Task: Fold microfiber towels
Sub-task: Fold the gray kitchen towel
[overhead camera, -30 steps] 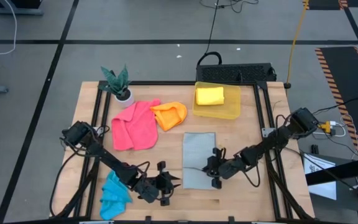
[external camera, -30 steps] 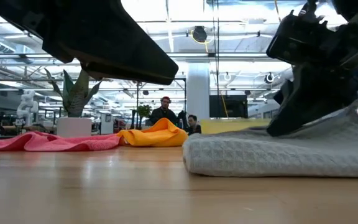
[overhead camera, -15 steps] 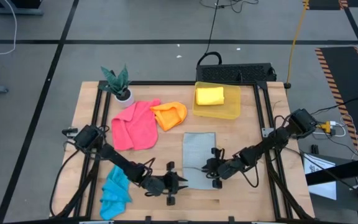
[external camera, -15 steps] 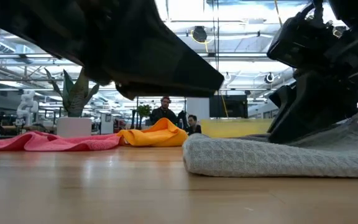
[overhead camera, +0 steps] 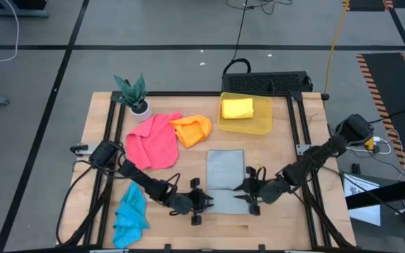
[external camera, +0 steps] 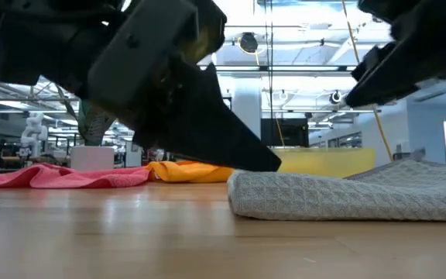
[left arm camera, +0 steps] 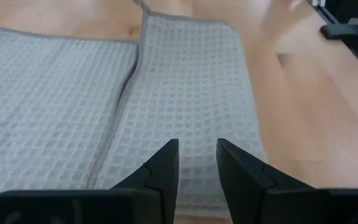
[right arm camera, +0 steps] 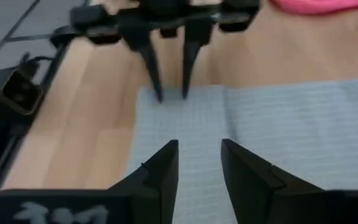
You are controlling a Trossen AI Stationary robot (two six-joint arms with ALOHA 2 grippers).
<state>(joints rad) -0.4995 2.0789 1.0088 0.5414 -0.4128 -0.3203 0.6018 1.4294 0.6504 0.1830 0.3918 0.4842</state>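
The grey microfiber towel (overhead camera: 225, 176) lies folded and flat on the table's near middle. My left gripper (overhead camera: 206, 202) is open at the towel's near left corner (left arm camera: 185, 186), and its fingers slant down over it. My right gripper (overhead camera: 238, 194) is open above the towel's near right part (right arm camera: 197, 180), clear of it. The pink towel (overhead camera: 153, 140) and the orange towel (overhead camera: 192, 130) lie crumpled at the far left. The blue towel (overhead camera: 131, 216) lies at the near left. The yellow towel (overhead camera: 237, 107) sits in the yellow bin (overhead camera: 262, 125). My left gripper has its open fingertips (right arm camera: 158, 93) right at the grey towel's left edge, slanting down from the table's left. I cannot tell whether they touch the cloth.
A small potted plant (overhead camera: 136, 98) stands at the far left corner. A black frame rail (overhead camera: 294, 140) runs along the table's right side. A room shows beyond the table in the low view. Bare wood lies between the blue towel and the grey one.
My right gripper has opened, let go of the grey towel and risen almost straight up. The towel's raised right part has dropped flat. My left gripper has gone right and down, close by the grey towel's near left corner.
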